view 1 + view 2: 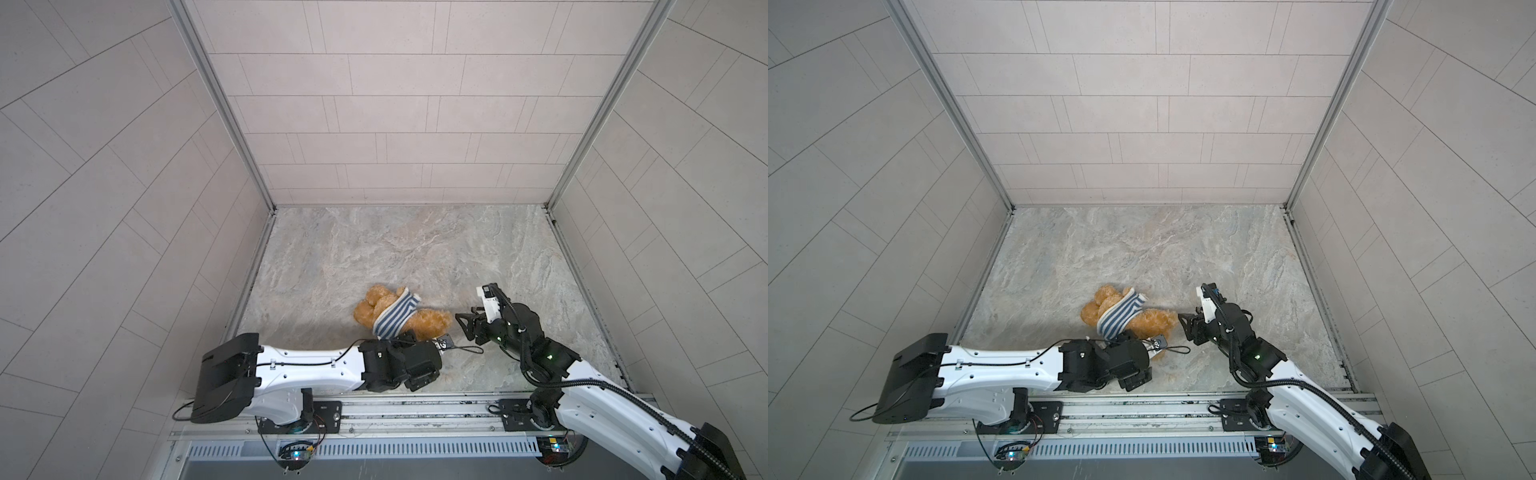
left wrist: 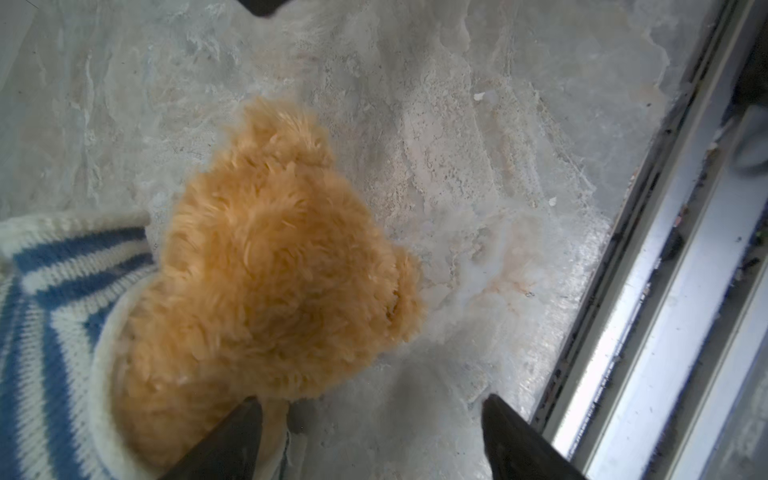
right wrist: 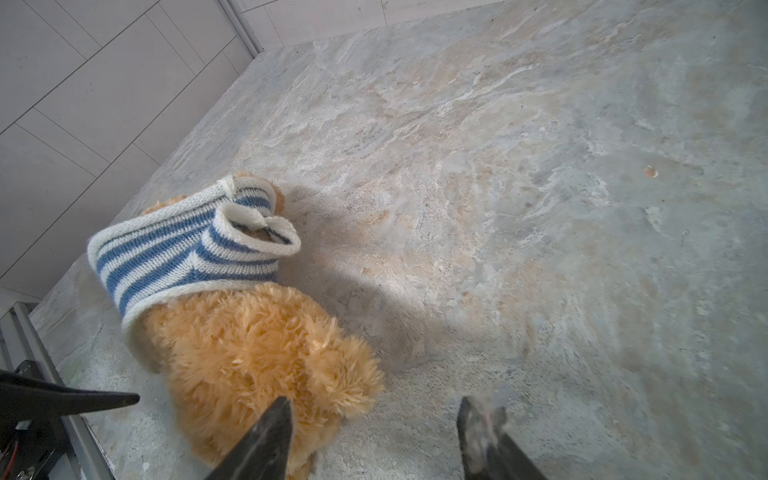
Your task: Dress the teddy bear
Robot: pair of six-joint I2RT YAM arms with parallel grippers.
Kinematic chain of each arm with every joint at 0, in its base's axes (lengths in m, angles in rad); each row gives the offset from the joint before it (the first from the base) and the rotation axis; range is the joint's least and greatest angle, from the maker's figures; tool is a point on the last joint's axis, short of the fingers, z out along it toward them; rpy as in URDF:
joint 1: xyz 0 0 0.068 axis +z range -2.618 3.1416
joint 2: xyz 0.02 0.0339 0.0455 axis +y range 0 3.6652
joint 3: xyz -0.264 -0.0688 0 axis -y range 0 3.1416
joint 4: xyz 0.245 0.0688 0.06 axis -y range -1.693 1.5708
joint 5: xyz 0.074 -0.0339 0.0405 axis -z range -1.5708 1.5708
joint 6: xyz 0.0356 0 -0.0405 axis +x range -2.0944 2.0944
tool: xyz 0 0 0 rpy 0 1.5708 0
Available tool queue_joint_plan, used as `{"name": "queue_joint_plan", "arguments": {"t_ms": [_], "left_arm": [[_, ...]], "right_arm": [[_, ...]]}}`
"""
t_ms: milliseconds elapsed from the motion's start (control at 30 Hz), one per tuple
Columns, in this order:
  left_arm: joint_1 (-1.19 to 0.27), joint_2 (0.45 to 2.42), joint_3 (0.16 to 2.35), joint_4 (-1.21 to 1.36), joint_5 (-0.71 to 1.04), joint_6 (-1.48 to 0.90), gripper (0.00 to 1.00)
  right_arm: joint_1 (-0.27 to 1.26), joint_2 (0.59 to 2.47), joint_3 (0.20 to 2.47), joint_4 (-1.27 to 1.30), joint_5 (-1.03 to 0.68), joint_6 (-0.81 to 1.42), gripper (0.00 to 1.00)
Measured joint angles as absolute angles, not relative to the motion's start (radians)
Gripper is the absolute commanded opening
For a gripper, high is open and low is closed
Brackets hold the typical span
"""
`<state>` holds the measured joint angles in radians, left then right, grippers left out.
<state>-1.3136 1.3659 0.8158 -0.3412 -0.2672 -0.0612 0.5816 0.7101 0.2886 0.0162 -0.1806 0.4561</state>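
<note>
The teddy bear point(image 1: 432, 322) point(image 1: 1156, 320) lies on its side on the marble table, near the front, in both top views. A blue-and-white striped shirt point(image 1: 395, 318) point(image 3: 187, 249) wraps its middle, with the fluffy head point(image 2: 270, 270) out of the collar and the legs point(image 1: 370, 307) out of the other end. My left gripper point(image 2: 372, 401) is open at the head's near side; one finger lies against the fur and collar, the other over bare table. My right gripper point(image 1: 465, 322) point(image 3: 374, 407) is open just right of the head, one finger over the fur, holding nothing.
Tiled walls close the table in on three sides. A metal rail point(image 1: 415, 405) runs along the front edge, right in front of the left gripper. A thin black cable loop point(image 1: 465, 349) hangs between the two wrists. Bare marble point(image 1: 415, 249) stretches behind the bear.
</note>
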Motion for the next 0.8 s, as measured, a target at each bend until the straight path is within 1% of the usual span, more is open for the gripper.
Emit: {"name": "queue_joint_plan", "arguments": {"t_ms": [167, 400, 500, 600, 700, 800], "left_arm": [[-1.163, 1.4, 0.87, -0.334, -0.166, -0.053, 0.82], [-1.01, 1.519, 0.975, -0.331, -0.024, -0.052, 0.75], [-0.929, 1.567, 1.019, -0.324, 0.041, -0.067, 0.73], [-0.874, 1.615, 1.069, -0.319, 0.104, -0.089, 0.71], [-0.837, 1.668, 1.124, -0.319, 0.157, -0.121, 0.69], [-0.81, 1.723, 1.182, -0.327, 0.193, -0.151, 0.67]], "right_arm": [[0.582, 0.697, 0.272, 0.01, -0.185, 0.462, 0.65], [0.581, 0.625, 0.244, -0.006, -0.171, 0.461, 0.67], [0.582, 0.605, 0.239, -0.005, -0.184, 0.454, 0.69], [0.588, 0.603, 0.234, 0.006, -0.208, 0.445, 0.74], [0.631, 0.606, 0.214, 0.044, -0.213, 0.44, 0.78], [0.699, 0.648, 0.205, 0.08, -0.205, 0.43, 0.79]]}}
